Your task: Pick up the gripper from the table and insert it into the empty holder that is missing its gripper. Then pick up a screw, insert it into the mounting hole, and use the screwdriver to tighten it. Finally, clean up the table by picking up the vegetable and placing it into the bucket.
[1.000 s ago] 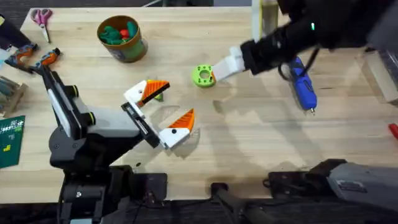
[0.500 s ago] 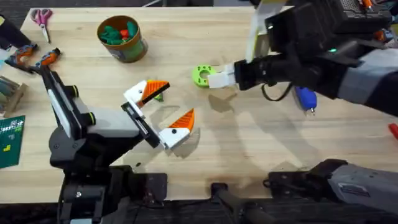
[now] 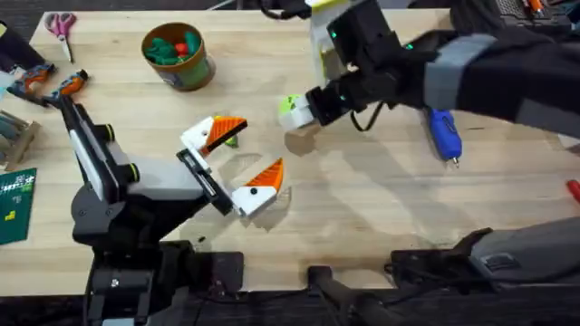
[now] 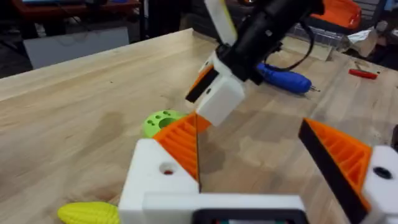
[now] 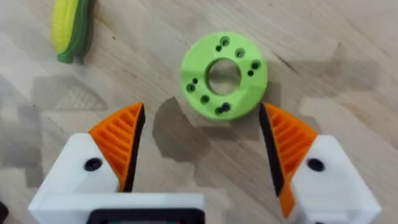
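Note:
My right gripper (image 3: 299,113) reaches in from the right and hangs open just above the table, its white fingers with orange pads either side of a lime-green ring (image 5: 224,76). In its wrist view my right gripper (image 5: 202,149) holds nothing. The yellow-green vegetable (image 5: 68,28) lies left of the ring, beside the far finger of my left gripper (image 3: 237,161), which stands open and empty. The blue screwdriver (image 3: 444,131) lies at the right, partly under the right arm. The green bucket (image 3: 178,56) stands at the back left. The loose gripper, the empty holder and the screw are out of view.
Scissors (image 3: 62,24), orange-handled pliers (image 3: 54,86) and a green circuit board (image 3: 16,204) line the left edge. A red item (image 3: 573,188) pokes in at the right edge. Bare wood stretches across the middle and front right of the table.
The right arm has swung left and risen toward the camera, bringing its gripper slightly left over the lime-green ring. The left arm has not moved.

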`<action>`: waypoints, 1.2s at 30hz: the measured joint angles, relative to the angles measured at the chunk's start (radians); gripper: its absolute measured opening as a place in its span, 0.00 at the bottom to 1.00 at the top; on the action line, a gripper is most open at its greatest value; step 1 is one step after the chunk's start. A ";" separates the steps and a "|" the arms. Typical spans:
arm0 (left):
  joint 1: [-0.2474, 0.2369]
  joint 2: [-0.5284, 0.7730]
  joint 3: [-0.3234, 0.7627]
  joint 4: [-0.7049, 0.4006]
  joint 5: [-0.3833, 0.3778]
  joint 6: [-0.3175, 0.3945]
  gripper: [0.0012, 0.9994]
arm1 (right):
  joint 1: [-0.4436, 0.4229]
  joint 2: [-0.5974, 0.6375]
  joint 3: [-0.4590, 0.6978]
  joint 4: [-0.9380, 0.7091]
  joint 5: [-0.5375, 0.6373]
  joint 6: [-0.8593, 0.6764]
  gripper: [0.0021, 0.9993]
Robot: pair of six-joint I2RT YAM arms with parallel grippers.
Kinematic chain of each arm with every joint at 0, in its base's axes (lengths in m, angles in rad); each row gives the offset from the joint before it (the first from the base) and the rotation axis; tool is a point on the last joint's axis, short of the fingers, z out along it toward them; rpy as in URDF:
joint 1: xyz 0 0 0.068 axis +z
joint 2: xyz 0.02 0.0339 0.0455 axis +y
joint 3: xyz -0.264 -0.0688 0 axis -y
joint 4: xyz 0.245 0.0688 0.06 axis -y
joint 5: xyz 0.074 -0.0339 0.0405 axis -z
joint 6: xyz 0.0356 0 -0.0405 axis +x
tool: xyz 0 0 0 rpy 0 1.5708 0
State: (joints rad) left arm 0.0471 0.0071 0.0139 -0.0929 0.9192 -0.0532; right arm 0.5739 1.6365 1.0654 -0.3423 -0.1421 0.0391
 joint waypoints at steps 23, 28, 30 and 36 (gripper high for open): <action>0.000 0.000 0.000 0.000 0.000 0.000 0.99 | 0.000 0.059 0.031 -0.010 0.056 -0.040 0.47; 0.000 0.000 0.000 0.000 0.000 0.000 0.99 | 0.000 0.059 0.031 -0.009 0.060 -0.040 0.47; 0.000 0.000 0.000 0.000 0.000 0.000 0.99 | 0.000 0.062 0.032 -0.007 0.060 -0.040 0.48; 0.000 0.000 0.000 0.000 0.000 0.000 0.99 | 0.000 0.101 0.032 0.000 0.060 -0.040 0.49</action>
State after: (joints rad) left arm 0.0471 0.0071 0.0139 -0.0929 0.9192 -0.0528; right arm 0.5739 1.7370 1.0969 -0.3423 -0.0822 -0.0013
